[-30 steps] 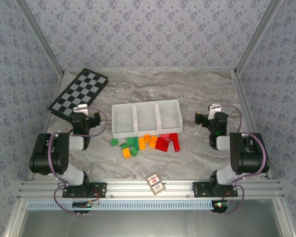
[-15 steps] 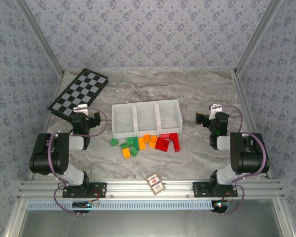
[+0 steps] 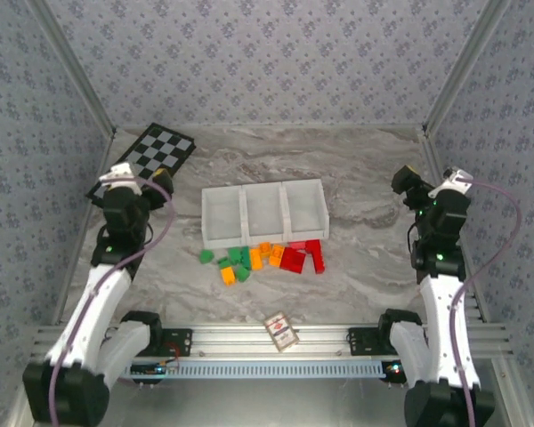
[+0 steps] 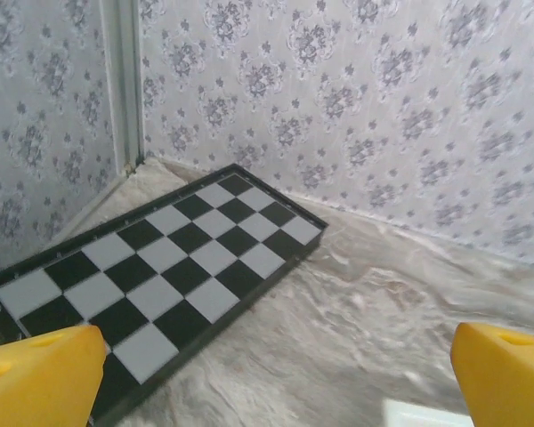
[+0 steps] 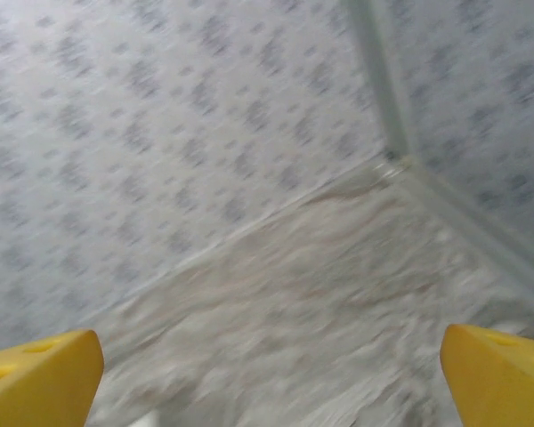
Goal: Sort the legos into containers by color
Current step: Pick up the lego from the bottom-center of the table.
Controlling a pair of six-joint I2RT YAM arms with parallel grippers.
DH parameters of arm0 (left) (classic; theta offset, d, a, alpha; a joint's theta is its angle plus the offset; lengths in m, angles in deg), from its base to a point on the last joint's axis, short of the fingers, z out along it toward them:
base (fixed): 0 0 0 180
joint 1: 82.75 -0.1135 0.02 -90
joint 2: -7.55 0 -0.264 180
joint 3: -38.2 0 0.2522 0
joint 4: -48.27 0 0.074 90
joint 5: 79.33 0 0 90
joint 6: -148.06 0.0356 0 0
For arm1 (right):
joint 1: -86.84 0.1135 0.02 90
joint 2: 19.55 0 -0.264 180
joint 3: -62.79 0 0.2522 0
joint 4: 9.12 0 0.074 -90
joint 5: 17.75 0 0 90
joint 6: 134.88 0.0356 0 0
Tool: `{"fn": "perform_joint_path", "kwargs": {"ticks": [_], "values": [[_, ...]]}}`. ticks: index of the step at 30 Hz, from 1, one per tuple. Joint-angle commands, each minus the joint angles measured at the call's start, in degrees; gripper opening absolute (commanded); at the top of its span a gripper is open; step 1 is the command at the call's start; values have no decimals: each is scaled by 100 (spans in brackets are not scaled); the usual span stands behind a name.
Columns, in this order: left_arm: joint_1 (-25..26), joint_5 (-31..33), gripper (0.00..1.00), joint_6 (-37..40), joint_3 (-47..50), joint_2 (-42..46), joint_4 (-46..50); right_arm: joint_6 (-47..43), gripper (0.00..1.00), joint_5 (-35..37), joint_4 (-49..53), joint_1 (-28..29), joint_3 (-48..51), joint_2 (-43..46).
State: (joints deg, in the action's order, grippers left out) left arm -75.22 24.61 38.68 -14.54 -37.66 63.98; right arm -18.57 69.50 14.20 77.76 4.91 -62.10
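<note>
Two arms stand at the near edge of the table. The left gripper (image 3: 157, 183) hangs above the near end of the checkerboard (image 3: 144, 159). In its wrist view its two yellow fingertips (image 4: 37, 374) sit at opposite bottom corners, so the jaws are wide apart with nothing between them. The right gripper (image 3: 406, 183) hangs over bare table near the right side. Its fingertips (image 5: 36, 372) are likewise spread wide around nothing, though that wrist view is blurred.

There is one white tray of containers (image 3: 242, 213), with three square compartments in a row at the middle of the table. The legos (image 3: 265, 257) lie in one loose cluster on the table just near of the tray's near wall. There are about a dozen: roughly five green on the left, four orange in the middle and about four red on the right. They are too small and crowded for a firmer count.

One small red-patterned card box (image 3: 281, 330) rests on the metal rail (image 3: 249, 339) at the near edge. There is one black-and-white checkerboard, lying flat and angled at the far left corner (image 4: 165, 267).

The table (image 3: 365, 267) is grey-veined marble. Pale wallpaper (image 3: 267, 62) with a repeating floral motif covers the three walls, with metal posts in the corners.
</note>
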Motion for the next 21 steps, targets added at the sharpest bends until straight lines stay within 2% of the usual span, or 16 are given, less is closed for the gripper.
{"fn": "perform_joint_path", "kwargs": {"ticks": [1, 4, 8, 11, 15, 18, 21], "values": [[10, -521, 100, -930, -126, 676, 2410, 413, 100, -1638, 2928, 303, -443, -20], [8, -1199, 100, -1289, -132, 1293, 3312, 413, 97, -1613, 4060, 1109, -522, 7], [18, -1996, 100, -1553, -24, 1946, 4151, 806, 94, -610, 4744, 2741, -341, -11], [71, -2522, 100, -1726, -58, 2205, 4320, 1070, 94, 186, 4923, 3724, -243, -404], [78, -2683, 100, -1741, -264, 2190, 4657, 1139, 92, 616, 4718, 4417, -194, -1316], [73, -2810, 100, -1643, -327, 2083, 4634, 1024, 91, 757, 4356, 4666, -278, -1974], [79, -2861, 100, -1603, -350, 1926, 4646, 784, 89, 610, 3946, 4690, -413, -2613]]}}
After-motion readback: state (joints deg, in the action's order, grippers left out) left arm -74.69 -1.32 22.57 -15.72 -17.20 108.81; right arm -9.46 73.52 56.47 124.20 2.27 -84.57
